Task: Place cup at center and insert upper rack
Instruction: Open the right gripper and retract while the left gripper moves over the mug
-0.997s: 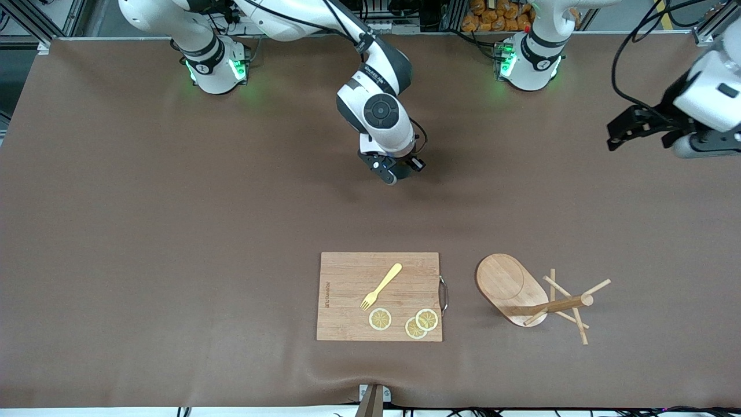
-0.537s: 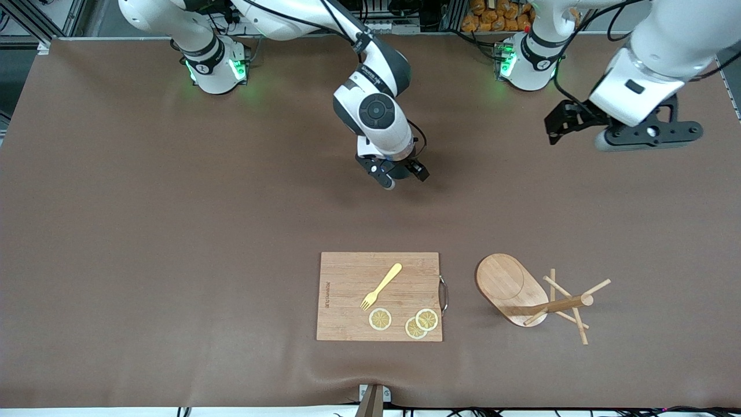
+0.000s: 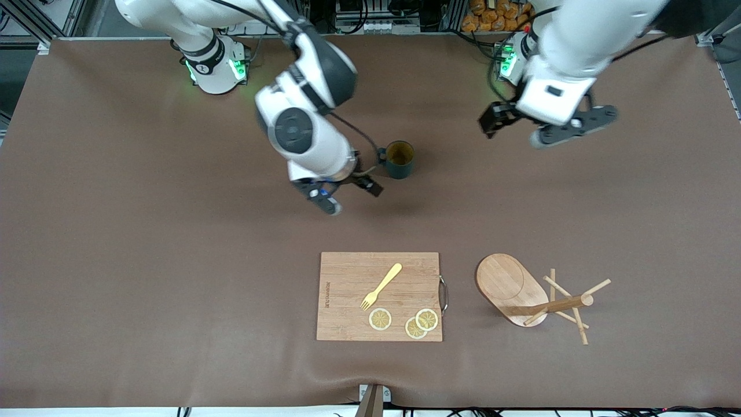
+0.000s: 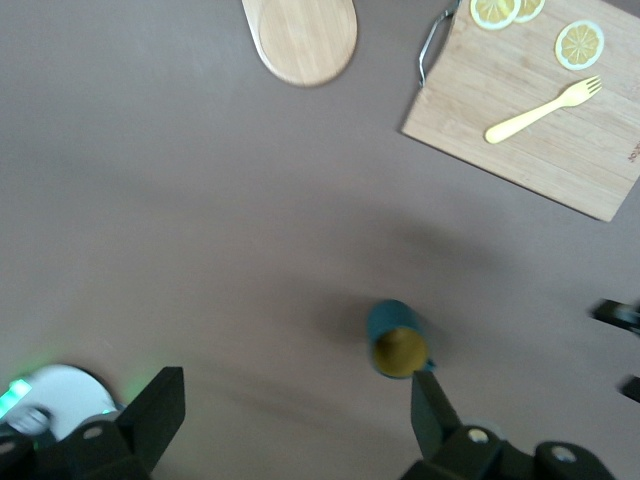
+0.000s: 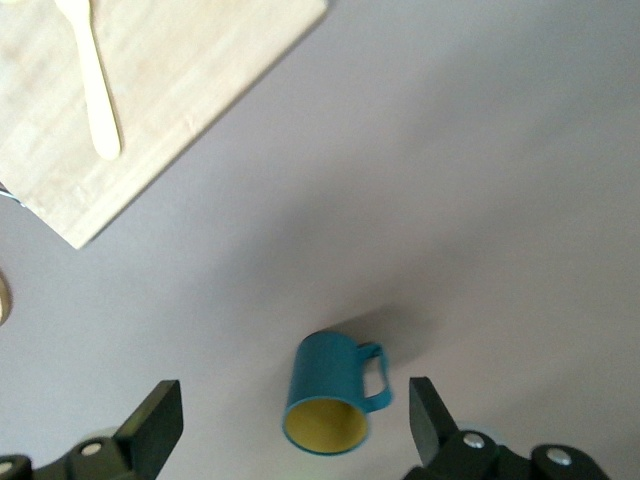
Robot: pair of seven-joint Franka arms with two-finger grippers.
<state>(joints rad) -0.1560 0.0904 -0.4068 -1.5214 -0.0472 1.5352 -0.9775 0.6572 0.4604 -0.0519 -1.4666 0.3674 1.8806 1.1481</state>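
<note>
The cup [image 3: 399, 159], dark teal with a yellow inside, stands upright on the brown mat near the table's middle, held by nothing. It also shows as the cup [image 5: 330, 395] and the cup [image 4: 398, 340]. My right gripper [image 3: 346, 197] [image 5: 292, 425] hangs open well above the mat beside the cup, toward the right arm's end. The upper rack [image 3: 524, 292], a light wooden mug tree, stands upright on the mat nearer the front camera; its oval base [image 4: 305, 40] shows. My left gripper [image 3: 492, 120] [image 4: 292, 415] is open and empty, up over the mat near its own base.
A wooden cutting board [image 3: 379, 296] [image 5: 150, 100] lies beside the mug tree, toward the right arm's end, with a yellow fork [image 3: 381, 286] and lemon slices [image 3: 405, 321] on it. Bare brown mat [image 3: 173, 260] surrounds the cup.
My right gripper opened, let go of the cup and drew away toward the right arm's end, uncovering it. The left arm swung in from its end of the table toward the middle.
</note>
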